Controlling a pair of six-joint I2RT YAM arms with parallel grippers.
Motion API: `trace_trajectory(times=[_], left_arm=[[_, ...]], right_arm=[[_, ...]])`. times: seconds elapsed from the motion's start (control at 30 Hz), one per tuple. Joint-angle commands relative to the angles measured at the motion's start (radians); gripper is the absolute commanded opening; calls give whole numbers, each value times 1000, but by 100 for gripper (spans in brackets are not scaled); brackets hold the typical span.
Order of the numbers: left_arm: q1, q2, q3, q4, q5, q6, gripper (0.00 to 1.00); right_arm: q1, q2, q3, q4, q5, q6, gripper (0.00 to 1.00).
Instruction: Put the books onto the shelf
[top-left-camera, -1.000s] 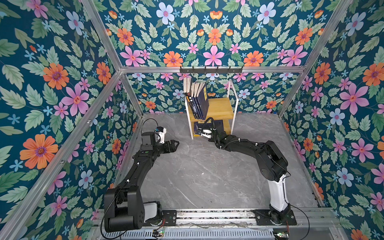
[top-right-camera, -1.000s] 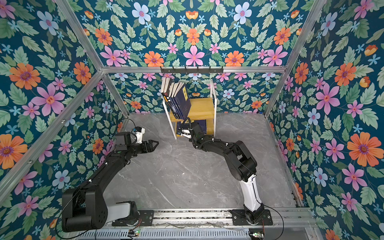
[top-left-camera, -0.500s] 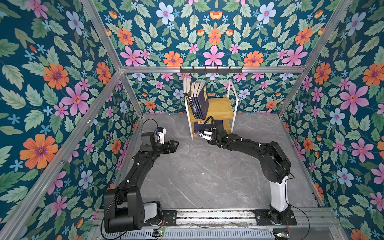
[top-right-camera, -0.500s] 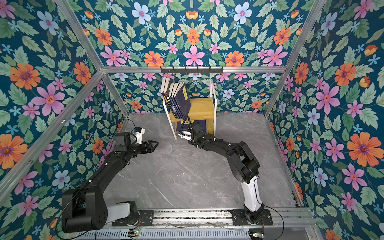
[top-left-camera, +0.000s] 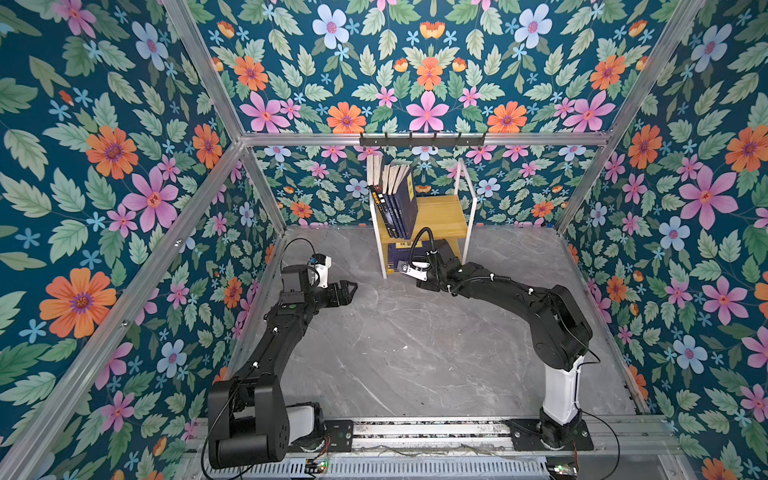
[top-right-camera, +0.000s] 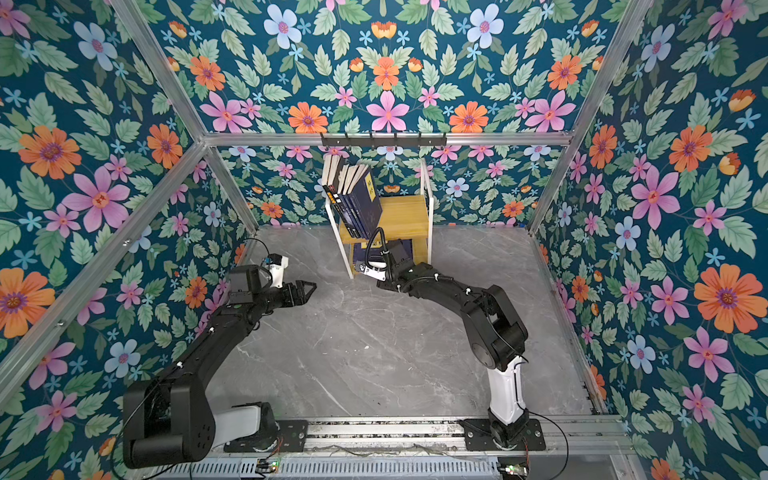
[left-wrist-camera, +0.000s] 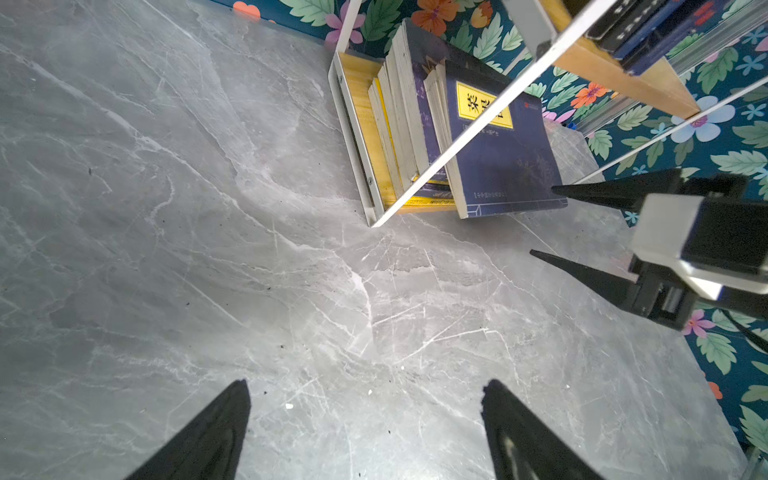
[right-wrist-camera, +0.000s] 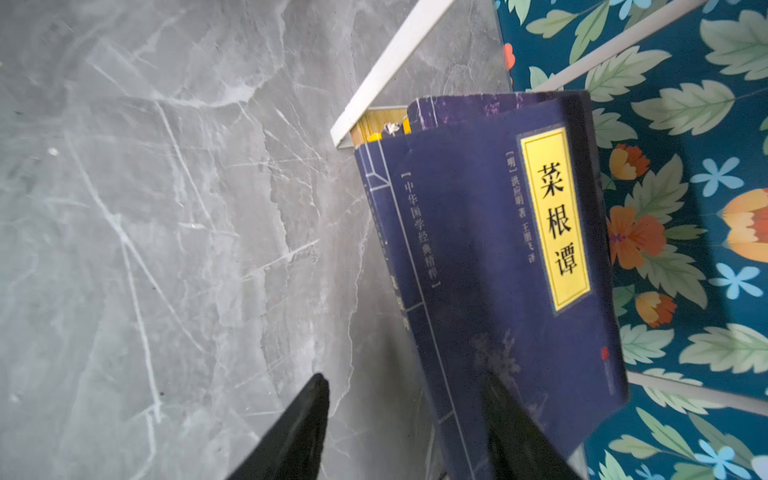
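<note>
The shelf (top-left-camera: 442, 214) (top-right-camera: 405, 216) stands against the back wall. Several books (top-left-camera: 397, 199) (top-right-camera: 357, 199) lean upright on its upper board. More books fill the lower tier; the outermost is a navy book (right-wrist-camera: 490, 249) (left-wrist-camera: 503, 166) with a yellow title label. My right gripper (top-left-camera: 405, 266) (top-right-camera: 366, 268) (right-wrist-camera: 403, 378) (left-wrist-camera: 542, 220) is open at that book's front corner. One finger lies over the cover, the other over the floor. My left gripper (top-left-camera: 351, 289) (top-right-camera: 311, 286) (left-wrist-camera: 365, 384) is wide open above bare floor to the left.
A black hook rail (top-left-camera: 422, 139) hangs on the back wall above the shelf. Floral walls with aluminium posts (top-left-camera: 257, 183) close in both sides. The grey marble floor (top-left-camera: 399, 353) spreads between the arms, and a metal base rail (top-left-camera: 415, 430) runs along the front.
My right gripper has opened and let go of the navy book, which stays in the lower tier. It has drawn back slightly from the shelf. The left arm has barely moved.
</note>
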Motion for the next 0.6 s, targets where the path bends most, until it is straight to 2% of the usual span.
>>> trace_trajectory(times=[0.0, 0.3, 0.57], left_arm=[[1, -4, -3, 25, 12, -2, 89], [1, -8, 5, 12, 10, -4, 89], [1, -9, 8, 9, 7, -3, 90]], right_arm=[[-6, 7, 39, -66, -67, 22, 56], [-23, 87, 133, -116, -49, 20, 50], [-44, 103, 145, -89, -55, 38, 44]])
